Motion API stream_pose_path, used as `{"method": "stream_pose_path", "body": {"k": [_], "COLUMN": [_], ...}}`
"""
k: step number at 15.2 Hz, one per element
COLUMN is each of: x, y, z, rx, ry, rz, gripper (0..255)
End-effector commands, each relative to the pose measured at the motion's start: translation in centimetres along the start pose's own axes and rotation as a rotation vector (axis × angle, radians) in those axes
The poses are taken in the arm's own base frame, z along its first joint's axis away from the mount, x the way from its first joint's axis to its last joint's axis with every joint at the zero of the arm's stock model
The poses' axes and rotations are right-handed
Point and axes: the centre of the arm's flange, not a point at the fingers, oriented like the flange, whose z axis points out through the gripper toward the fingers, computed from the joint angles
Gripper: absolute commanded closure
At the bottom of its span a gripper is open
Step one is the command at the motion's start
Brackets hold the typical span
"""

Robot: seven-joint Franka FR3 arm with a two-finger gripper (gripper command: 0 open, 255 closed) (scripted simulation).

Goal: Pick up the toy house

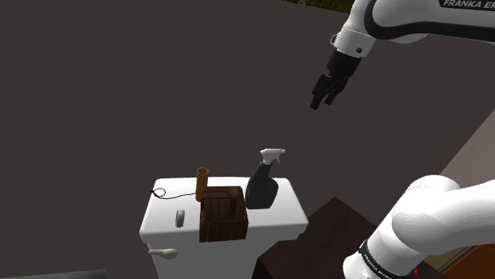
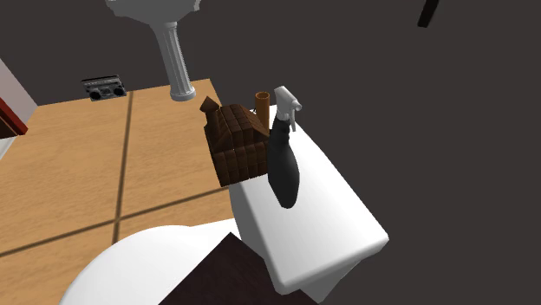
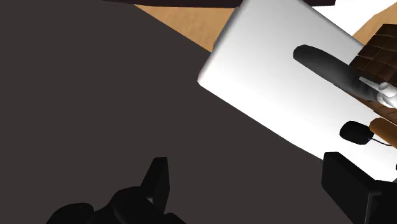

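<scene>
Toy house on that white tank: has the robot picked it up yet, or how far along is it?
Nothing is done yet: the brown toy house sits on the white tank beside a black spray bottle, untouched. In hand: the hand hangs high above them, open and empty. Left: come down to the house, close on it and lift it.

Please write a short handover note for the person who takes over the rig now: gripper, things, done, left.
Gripper: open, empty, high in the air, well apart from the things.
Toy house: brown, standing on the white tank lid, with a brown tube and a black spray bottle close beside it.
Done: nothing; the house is untouched.
Left: come down over the house, close on it, lift.
</scene>
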Motion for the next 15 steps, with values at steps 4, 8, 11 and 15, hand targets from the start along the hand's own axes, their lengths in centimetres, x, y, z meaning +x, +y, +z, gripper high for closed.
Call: {"method": "stream_pose_path", "body": {"k": [4, 8, 11, 15], "x": [-0.4, -0.9, -1.2, -1.7], "y": [-3.7, -8.6, -12.3, -17.3], "z": [1.5, 3.5, 5.0, 7.1], "rx": [-0.003, -0.008, -0.011, -0.016], "ry": [0.008, 0.020, 0.028, 0.040], "rz": [-0.004, -0.009, -0.013, -0.018], "gripper": [0, 0, 0, 0]}}
